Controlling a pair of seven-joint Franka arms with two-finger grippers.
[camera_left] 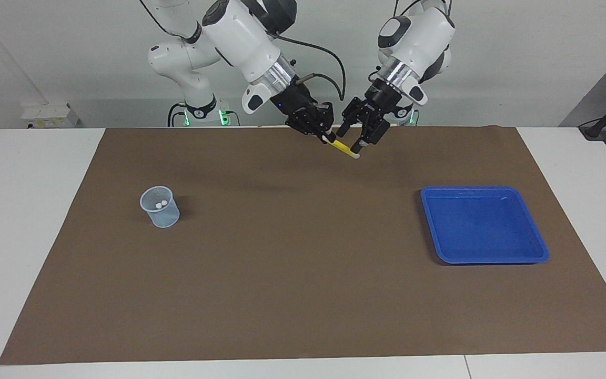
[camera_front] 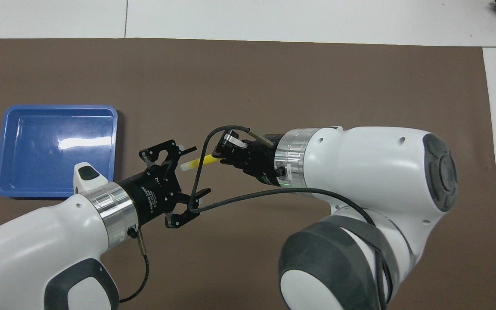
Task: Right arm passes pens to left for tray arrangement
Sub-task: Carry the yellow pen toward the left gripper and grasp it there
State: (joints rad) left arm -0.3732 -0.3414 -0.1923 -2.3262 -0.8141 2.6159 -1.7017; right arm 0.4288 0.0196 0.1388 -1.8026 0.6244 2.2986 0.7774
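Nearest the robots, over the mat's middle: right gripper [camera_left: 324, 134], jaws clamped on the yellow pen [camera_left: 344, 148], long axis slanting down toward the left arm's end of the worktop, pale tip leading. Just beside, left gripper [camera_left: 362, 138], jaws wide, pen tip at or just between them; contact not discernible. Farther out: blue tray [camera_left: 539, 252], no pens in it; plastic cup [camera_left: 161, 208] with two pens.

Yellow pen [camera_left: 343, 147] in right gripper [camera_left: 325, 138], pale tip between open left gripper [camera_left: 355, 141] fingers, above brown mat [camera_left: 303, 263]
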